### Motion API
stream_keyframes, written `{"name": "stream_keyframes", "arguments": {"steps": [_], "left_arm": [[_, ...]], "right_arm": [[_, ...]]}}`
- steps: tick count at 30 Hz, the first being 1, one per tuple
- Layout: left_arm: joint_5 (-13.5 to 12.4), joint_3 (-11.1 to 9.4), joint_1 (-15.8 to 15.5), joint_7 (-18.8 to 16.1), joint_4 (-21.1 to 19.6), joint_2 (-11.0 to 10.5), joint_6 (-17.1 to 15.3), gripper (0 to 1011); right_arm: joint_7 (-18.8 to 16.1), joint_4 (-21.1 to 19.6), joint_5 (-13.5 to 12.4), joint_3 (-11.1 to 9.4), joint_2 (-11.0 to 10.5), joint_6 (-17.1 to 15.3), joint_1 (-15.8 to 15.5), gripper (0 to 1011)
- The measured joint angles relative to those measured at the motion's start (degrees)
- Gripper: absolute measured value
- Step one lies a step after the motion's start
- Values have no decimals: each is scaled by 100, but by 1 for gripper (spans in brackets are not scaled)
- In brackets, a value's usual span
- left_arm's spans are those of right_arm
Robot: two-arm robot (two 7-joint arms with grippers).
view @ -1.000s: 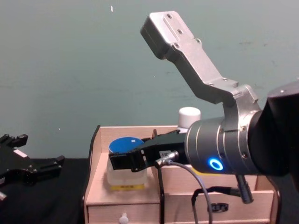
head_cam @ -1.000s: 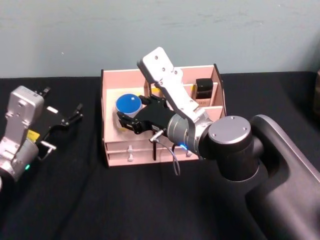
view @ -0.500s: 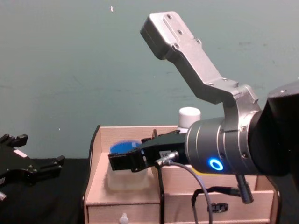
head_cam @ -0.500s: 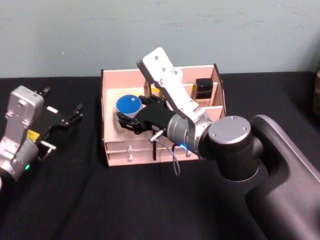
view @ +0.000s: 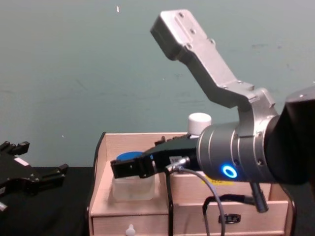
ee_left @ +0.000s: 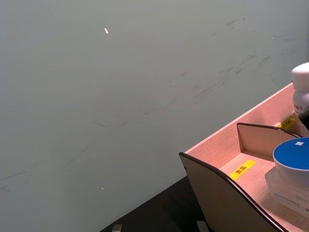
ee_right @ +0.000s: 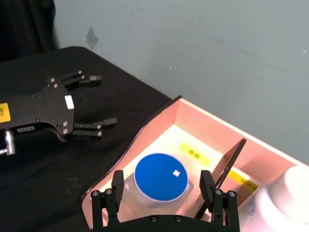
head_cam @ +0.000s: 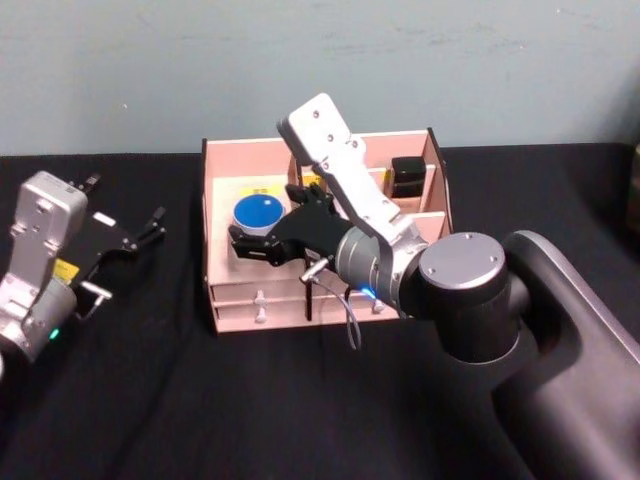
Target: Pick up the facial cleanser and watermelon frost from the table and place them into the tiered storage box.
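A clear jar with a round blue lid (head_cam: 258, 212) (ee_right: 161, 177) (view: 130, 189) (ee_left: 292, 159) stands in the front left compartment of the tiered storage box (head_cam: 240, 315) (ee_right: 203, 121) (view: 128, 201) (ee_left: 217, 203). My right gripper (head_cam: 265, 222) (ee_right: 162, 186) (view: 129, 164) hovers just over it, open, with a finger on each side and clear of the jar. A white-capped bottle (view: 199, 122) (ee_left: 301, 82) (ee_right: 289, 193) stands in a rear compartment. I cannot tell which of the two is the facial cleanser or the watermelon frost. My left gripper (head_cam: 125, 205) (ee_right: 96, 101) is held open above the table, left of the box.
A small dark box (head_cam: 407, 175) sits in the rear right compartment. The black tablecloth (head_cam: 150, 400) stretches in front of the box and to its left. A plain wall stands close behind the box.
The right gripper has let go of the blue-lidded jar, which has dropped onto the compartment floor. The gripper has risen slightly. The left arm has not moved.
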State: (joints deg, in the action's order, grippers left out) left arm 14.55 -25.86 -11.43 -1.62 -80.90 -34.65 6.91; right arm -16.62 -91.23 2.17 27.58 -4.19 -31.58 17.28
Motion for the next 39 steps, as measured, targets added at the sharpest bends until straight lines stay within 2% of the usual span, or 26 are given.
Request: {"name": "stream_keyframes", "arguments": {"steps": [8,14,18,24,25,29,30,31,34,35,39], "left_arm": [[0,0,0,0,0,0,0,1001],[0,0,0,0,0,0,0,1001],[0,0,0,0,0,0,0,1001],[0,0,0,0,0,0,0,1001],[0,0,0,0,0,0,0,1001],[0,0,0,0,0,0,0,1001],[0,0,0,0,0,0,0,1001],[0,0,0,0,0,0,0,1001],[0,0,0,0,0,0,0,1001],[0,0,0,0,0,0,0,1001],[0,0,0,0,0,0,0,1001]], "right_arm": [[-40,-384,106,-77,-66,283,-160,1000],[146,-877,273,-180,-180,798,-492,1000],[395,-1178,419,-337,-242,1163,-766,1000],[763,-1605,512,-778,-309,1651,-1198,1000],[838,-1693,512,-910,-320,1773,-1307,1000],[986,-1820,486,-1207,-310,1972,-1525,1000],[1061,-1863,462,-1355,-297,2068,-1631,1000],[1130,-1885,442,-1496,-288,2154,-1726,1000],[1210,-1893,419,-1681,-269,2249,-1840,1000],[1260,-1891,414,-1800,-258,2307,-1909,1000],[1368,-1848,414,-2028,-225,2416,-2042,1000]]}}
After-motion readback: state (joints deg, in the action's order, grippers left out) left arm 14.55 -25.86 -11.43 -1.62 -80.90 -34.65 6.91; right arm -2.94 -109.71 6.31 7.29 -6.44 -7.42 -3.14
